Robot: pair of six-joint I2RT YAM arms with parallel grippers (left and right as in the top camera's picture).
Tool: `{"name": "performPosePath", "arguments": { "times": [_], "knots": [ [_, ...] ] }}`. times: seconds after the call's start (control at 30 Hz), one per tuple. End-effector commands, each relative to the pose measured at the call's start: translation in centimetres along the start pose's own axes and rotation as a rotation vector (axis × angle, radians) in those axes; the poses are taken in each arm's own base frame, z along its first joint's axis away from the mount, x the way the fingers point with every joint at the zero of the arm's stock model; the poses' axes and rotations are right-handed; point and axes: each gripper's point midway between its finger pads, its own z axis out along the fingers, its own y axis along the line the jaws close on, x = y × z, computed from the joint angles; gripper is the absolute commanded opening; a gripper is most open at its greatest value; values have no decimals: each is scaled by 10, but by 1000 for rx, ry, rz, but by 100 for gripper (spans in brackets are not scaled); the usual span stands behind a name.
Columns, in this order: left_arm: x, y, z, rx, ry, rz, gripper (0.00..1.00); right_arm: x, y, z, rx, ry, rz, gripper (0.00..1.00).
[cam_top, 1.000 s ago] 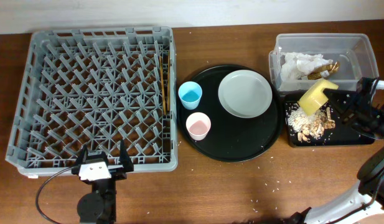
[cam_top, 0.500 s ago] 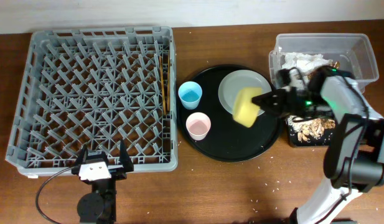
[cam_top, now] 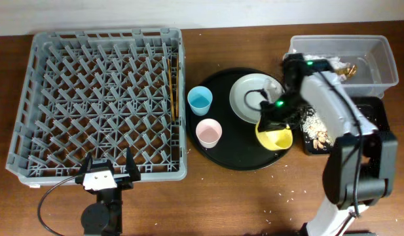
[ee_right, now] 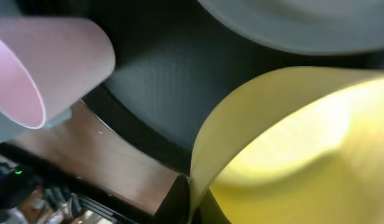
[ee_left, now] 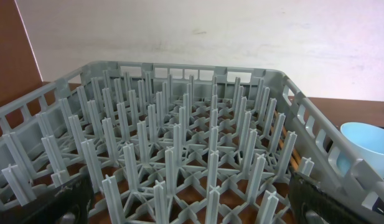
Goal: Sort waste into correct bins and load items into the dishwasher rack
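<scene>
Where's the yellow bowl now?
The yellow bowl is in the right gripper at the right edge of the round black tray, below the white plate in the overhead view.

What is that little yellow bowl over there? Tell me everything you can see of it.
The yellow bowl is small, round and smooth, plain bright yellow, and looks like plastic. It is open side up and looks empty. It is over the right part of the round black tray, close to the tray's rim and beside the white plate. I cannot tell whether it rests on the tray or hangs just above it. The right gripper pinches its rim on the side toward the plate.
</scene>
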Motion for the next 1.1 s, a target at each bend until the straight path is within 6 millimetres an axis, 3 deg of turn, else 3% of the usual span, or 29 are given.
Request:
{"name": "performPosePath", "arguments": {
  "times": [0.0,0.07,0.17,0.2,0.23,0.37,0.4,0.43,0.47,0.53,0.57,0.6,0.63,0.7,0.73,0.77,0.83,1.0,1.07],
  "knots": [
    [1,1,0,0,2,16,99,10,2,-7,296,-31,71,4],
    [1,1,0,0,2,16,99,19,25,7,402,-36,36,4],
    [1,1,0,0,2,15,99,15,50,26,418,-77,-42,5],
    [1,1,0,0,2,16,99,16,51,29,419,-77,-41,4],
    [1,1,0,0,2,16,99,16,49,32,419,-77,-41,11],
    [1,1,0,0,2,15,99,18,42,46,421,-70,-40,13],
    [1,1,0,0,2,16,99,20,40,48,421,-67,-39,23],
    [1,1,0,0,2,16,99,18,43,49,404,-70,-38,70],
    [1,1,0,0,2,16,99,15,48,49,358,-69,-58,99],
    [1,1,0,0,2,16,99,4,52,25,300,-91,-34,99],
    [1,1,0,0,2,16,99,-7,63,0,237,-128,-31,97],
    [1,1,0,0,2,16,99,-19,86,-18,151,-175,-78,90],
    [1,1,0,0,2,16,99,-24,101,-19,105,-199,-107,84],
    [1,1,0,0,2,16,99,-28,114,0,91,-217,-110,68],
    [1,1,0,0,2,16,99,-29,116,7,86,-223,-107,65],
    [1,1,0,0,2,15,99,-29,118,27,78,-224,-89,58],
    [1,1,0,0,2,16,99,-25,109,46,85,-198,-47,55],
    [1,1,0,0,2,16,99,-27,101,65,99,-164,-18,43],
    [1,1,0,0,2,16,99,-30,101,67,97,-169,-2,32]
  ]
}}
